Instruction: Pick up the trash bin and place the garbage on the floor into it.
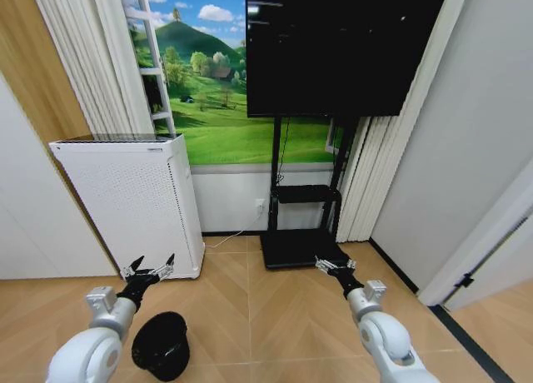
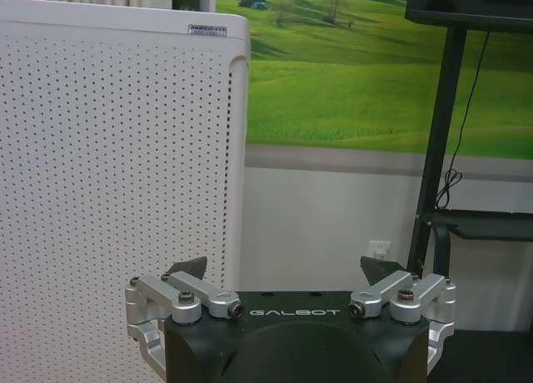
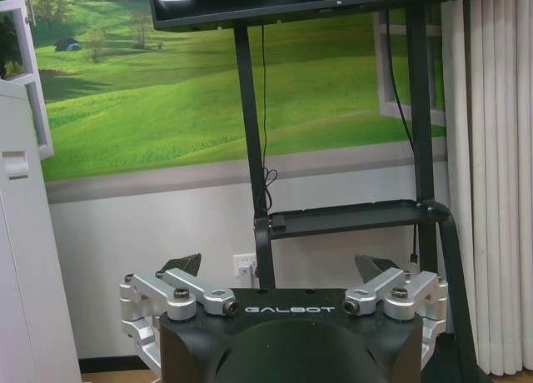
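Observation:
The trash bin (image 1: 161, 343), black, round and slightly tapered, stands on the floor (image 1: 275, 325) at the lower left of the head view. It is just below and to the right of my left arm. My left gripper (image 1: 148, 268) (image 2: 283, 275) is open and empty, held above the bin and pointing at the white appliance (image 1: 133, 204). My right gripper (image 1: 331, 265) (image 3: 279, 271) is open and empty too, held out toward the base of the black TV stand (image 1: 296, 246). The garbage is out of view.
The white perforated appliance (image 2: 108, 191) stands against the left wall. A large dark screen (image 1: 341, 46) sits on the black stand, in front of a green landscape mural. White curtains (image 1: 379, 175) hang at the right. A dark border strip (image 1: 466, 341) runs along the floor at the right.

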